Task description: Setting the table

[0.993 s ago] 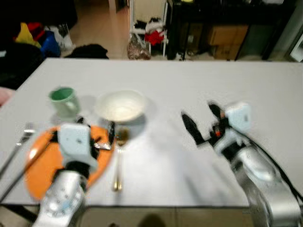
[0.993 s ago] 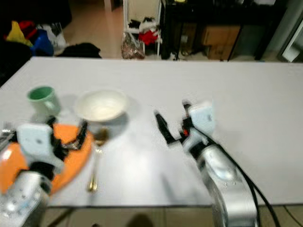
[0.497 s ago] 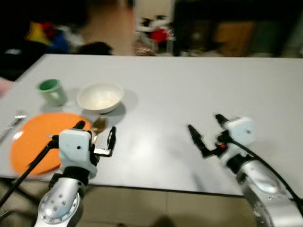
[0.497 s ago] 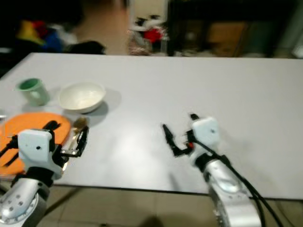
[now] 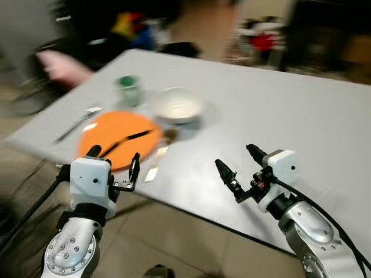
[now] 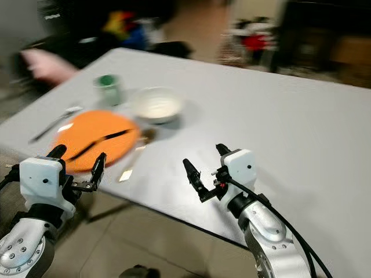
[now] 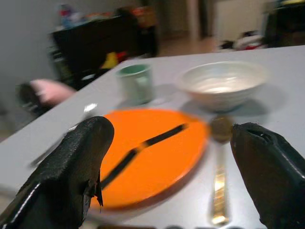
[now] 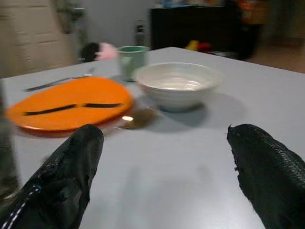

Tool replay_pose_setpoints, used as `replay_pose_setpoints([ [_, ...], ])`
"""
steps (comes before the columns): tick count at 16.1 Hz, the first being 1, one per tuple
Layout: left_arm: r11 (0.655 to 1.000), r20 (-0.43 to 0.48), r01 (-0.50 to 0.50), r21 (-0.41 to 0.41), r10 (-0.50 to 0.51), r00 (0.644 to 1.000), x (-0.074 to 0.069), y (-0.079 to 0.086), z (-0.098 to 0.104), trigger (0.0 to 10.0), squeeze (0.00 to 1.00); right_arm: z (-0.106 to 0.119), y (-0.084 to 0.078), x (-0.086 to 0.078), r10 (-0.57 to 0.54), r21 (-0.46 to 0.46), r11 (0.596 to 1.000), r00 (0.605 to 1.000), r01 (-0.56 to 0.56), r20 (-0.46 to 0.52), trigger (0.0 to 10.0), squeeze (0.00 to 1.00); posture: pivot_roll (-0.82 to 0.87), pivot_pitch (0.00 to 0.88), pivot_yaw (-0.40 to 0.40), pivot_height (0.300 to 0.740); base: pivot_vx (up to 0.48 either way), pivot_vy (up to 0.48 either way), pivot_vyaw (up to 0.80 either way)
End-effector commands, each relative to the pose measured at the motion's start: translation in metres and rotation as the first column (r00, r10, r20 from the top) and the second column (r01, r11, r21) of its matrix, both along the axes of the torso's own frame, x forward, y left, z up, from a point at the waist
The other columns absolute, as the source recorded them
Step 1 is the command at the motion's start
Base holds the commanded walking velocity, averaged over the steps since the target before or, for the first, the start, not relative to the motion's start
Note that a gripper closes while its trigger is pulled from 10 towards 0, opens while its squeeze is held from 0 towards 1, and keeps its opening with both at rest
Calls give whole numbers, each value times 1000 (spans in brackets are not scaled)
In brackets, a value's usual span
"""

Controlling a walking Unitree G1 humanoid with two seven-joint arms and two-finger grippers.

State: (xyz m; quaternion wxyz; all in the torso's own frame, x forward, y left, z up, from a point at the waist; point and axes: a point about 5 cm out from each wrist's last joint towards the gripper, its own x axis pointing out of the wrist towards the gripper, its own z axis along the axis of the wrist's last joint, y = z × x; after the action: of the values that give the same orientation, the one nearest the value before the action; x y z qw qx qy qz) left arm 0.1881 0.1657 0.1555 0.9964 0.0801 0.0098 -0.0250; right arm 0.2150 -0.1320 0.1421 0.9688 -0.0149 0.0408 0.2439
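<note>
Both claws hang spread and empty near the table [image 5: 301, 110] edge. The left claw [image 5: 113, 168] is nearer the setting: orange plate [image 5: 119, 139] straight ahead of it, gold spoon [image 7: 219, 183] just beside the plate's rim, long axis running away toward the white bowl [image 5: 177, 106]. Green cup [image 5: 128, 88] beyond. The right claw [image 5: 240, 168] sits well apart.

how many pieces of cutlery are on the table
3. A gold spoon lies beside the orange plate, its bowl toward the white bowl. A dark utensil lies across the plate. A silver fork lies on the plate's far side.
</note>
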Motion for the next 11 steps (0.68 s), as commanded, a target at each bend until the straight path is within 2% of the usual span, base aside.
replay_pose_setpoints([
  [1, 1000, 6, -24, 6, 24, 1000, -2, 2, 1, 10000, 882, 2, 1, 3, 11, 3, 1000, 1000, -12, 16, 10000, 1000, -35, 0, 58, 740, 0, 0, 800],
  [2, 999, 1, -36, 4, 36, 999, -5, 3, 0, 10000, 835, 2, 2, 4, 24, 4, 1000, 1000, -24, 15, 10000, 1000, -35, 0, 58, 740, 0, 0, 800],
  [3, 999, -4, -38, 3, 38, 999, -7, 2, 0, 10000, 439, 2, 5, 4, 43, 0, 999, 999, -43, 15, 10000, 1000, -20, 0, 41, 740, 0, 0, 800],
  [4, 999, -6, -38, 3, 38, 999, -7, 2, 0, 10000, 439, 2, 6, 5, 47, -1, 999, 999, -47, 15, 10000, 1000, -20, 0, 41, 740, 0, 0, 800],
  [5, 999, -10, -39, 4, 39, 999, -9, 2, 0, 10000, 0, 1, 7, 5, 49, 5, 999, 999, -49, 15, 10000, 1000, -15, 0, 39, 740, 0, 0, 800],
  [11, 999, -17, -34, 41, 35, 999, -12, 4, 1, 10000, 0, -1, 8, 6, 54, -1, 999, 998, -54, 12, 10000, 1000, -4, 0, 44, 740, 0, 0, 800],
])
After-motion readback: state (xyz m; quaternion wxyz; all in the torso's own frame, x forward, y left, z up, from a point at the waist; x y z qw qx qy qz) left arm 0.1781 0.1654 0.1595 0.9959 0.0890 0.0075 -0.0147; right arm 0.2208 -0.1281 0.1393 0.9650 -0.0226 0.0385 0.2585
